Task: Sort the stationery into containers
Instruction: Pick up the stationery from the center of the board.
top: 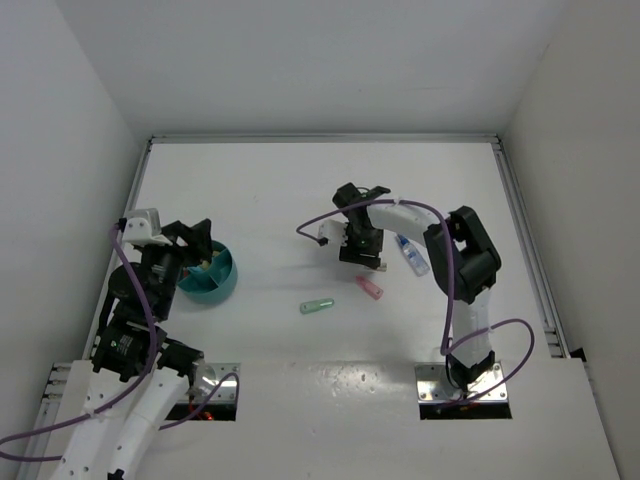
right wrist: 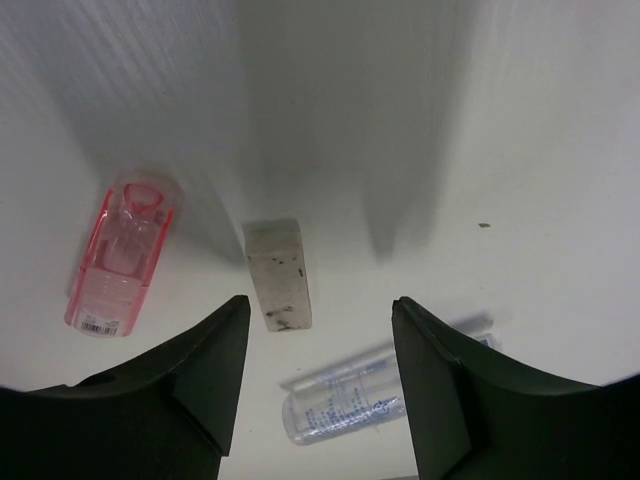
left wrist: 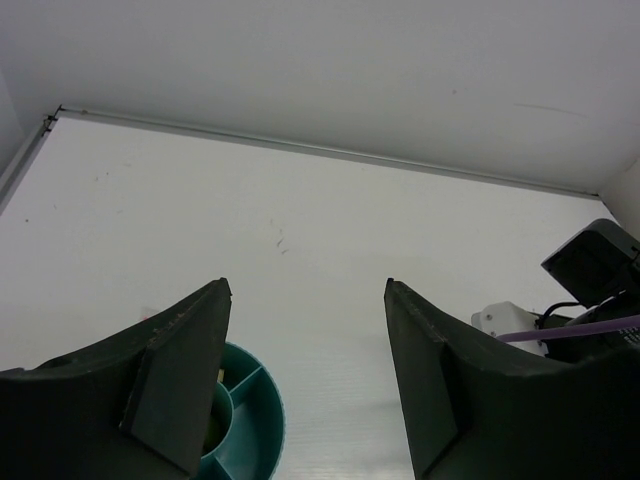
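Both end effectors gape open: left end effector (left wrist: pixel 308 287) over the round teal plastic cup (left wrist: pixel 262 412), right end effector (right wrist: pixel 320 305) above a small tan block eraser (right wrist: pixel 277 272) lying on the tabletop (right wrist: pixel 560 150) between a pink translucent marker (right wrist: pixel 120 252) and a clear plastic bottle (right wrist: pixel 345 402).

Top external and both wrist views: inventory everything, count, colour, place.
cup: 1, teal, divided, table's left side; something yellowish inside
mint-green marker: 1, lying flat, table centre
pink case: 1, clear pink, lying right of the marker
eraser: 1, off-white, between pink case and bottle
bottle: 1, clear with blue cap, lying flat
table: 1, white
left end effector: 1, black, open, above the cup
right end effector: 1, black, open, above the eraser
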### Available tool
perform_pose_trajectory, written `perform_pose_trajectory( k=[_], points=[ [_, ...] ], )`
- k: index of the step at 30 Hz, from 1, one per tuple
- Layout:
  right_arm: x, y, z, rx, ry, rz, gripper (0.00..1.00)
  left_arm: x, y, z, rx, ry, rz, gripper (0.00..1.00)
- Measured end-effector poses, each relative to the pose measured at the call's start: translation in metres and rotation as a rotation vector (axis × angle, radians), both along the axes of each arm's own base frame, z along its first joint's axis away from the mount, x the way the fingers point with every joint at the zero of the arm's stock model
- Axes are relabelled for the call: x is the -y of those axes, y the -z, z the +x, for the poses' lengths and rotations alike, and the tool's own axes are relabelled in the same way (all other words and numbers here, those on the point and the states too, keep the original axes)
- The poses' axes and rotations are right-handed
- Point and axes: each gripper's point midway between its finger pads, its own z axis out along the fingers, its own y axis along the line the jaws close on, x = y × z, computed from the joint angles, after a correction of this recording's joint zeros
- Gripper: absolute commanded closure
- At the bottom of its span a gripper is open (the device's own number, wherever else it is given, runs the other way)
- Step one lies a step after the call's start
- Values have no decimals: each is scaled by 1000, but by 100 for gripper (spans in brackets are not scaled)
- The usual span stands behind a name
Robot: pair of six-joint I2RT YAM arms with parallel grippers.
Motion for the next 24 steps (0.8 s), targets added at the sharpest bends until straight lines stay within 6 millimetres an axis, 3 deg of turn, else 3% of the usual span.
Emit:
perform_pose_trajectory(
  k=[9, 13, 16, 20, 24],
  points=[
    [-2, 22, -12, -68, 19, -12, 46, 2, 0, 0, -1, 11, 1, 31],
    [-4, 22, -14, -68, 24, -16, 51, 3, 0, 0, -1, 14, 1, 31],
    [-5, 22, -18, -81, 32, -19, 81, 3, 0, 0, -1, 16, 1, 31],
    [-5, 21, -22, -86, 27, -39, 100, 3, 0, 0, -1, 17, 1, 31],
    [-21, 13, -7, -91, 33, -25, 100, 3, 0, 0, -1, 18, 1, 31]
  ],
)
